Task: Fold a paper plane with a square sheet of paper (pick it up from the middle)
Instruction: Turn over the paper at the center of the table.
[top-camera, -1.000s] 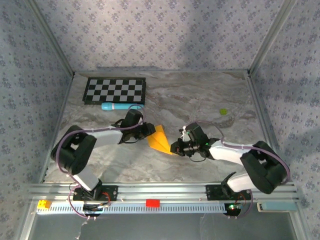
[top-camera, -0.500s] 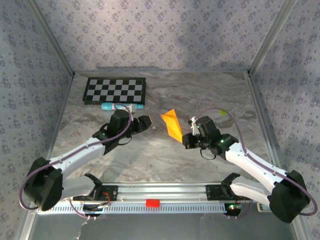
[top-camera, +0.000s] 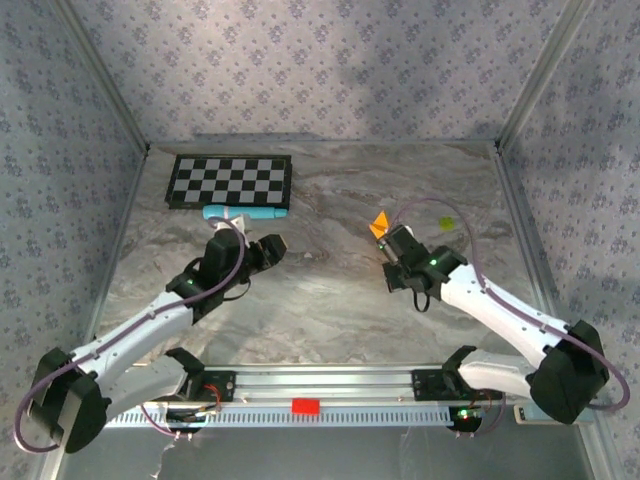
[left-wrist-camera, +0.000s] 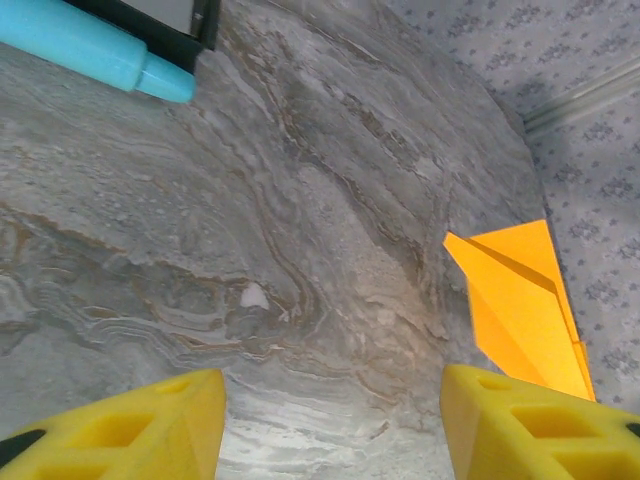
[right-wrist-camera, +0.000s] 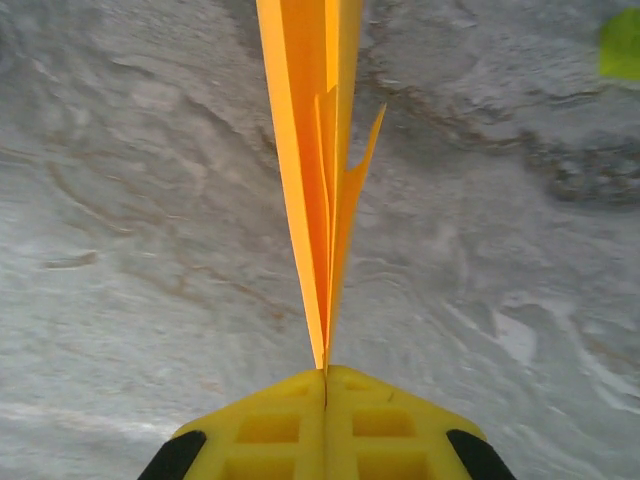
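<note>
Right gripper (right-wrist-camera: 325, 388): yellow pads pressed fully together on one end of the slim, creased orange paper plane (right-wrist-camera: 316, 170). The folded layers run straight out from between the pads, edge-on to the wrist camera. From overhead, the plane appears to be held clear of the grey marbled table (top-camera: 330, 300), right of centre and near the tiny yellow-green scrap (top-camera: 447, 223). Left gripper (left-wrist-camera: 330, 425): jaws stand well apart with nothing between them. It sits left of centre, near the light-blue cylinder (top-camera: 245, 212) that lies along the black-and-white checkerboard (top-camera: 230, 180), well apart from the plane. Handling judgement: the plane is very light, so there is little load on the grip. The thin paper is floppy across the wings but stiffened lengthwise by the centre crease and stacked folds. It dents or tears easily, so gentle pressure should be enough. The smooth surface could slide between the pads if tugged. One inner flap already splays out to the side, so the layers are not locked together. The best hold is probably on the keel fold under the body, where the layers are thickest, not on the wing edges or the nose.
</note>
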